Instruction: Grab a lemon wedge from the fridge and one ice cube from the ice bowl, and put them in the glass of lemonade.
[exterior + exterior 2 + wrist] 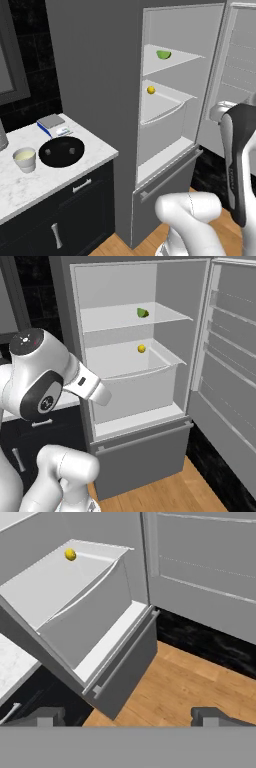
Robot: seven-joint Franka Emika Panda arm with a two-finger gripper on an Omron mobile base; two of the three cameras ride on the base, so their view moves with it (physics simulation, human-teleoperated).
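Nearest the hand camera, the gripper (128,716) shows two dark fingertips (42,716) set wide apart, released, nothing between them, poised over the wooden floor (190,682) in front of the fridge (100,637). We note the fridge door (227,381) swung fully open. The lime wedge (163,54) lies on the upper shelf (170,62), toward the back. A small yellow ball (151,90) sits on the shelf below, well apart from the wedge. On the marble counter (30,185) left of the fridge, the ice bowl (61,151) stands just beside the glass of lemonade (24,159), not touching it.
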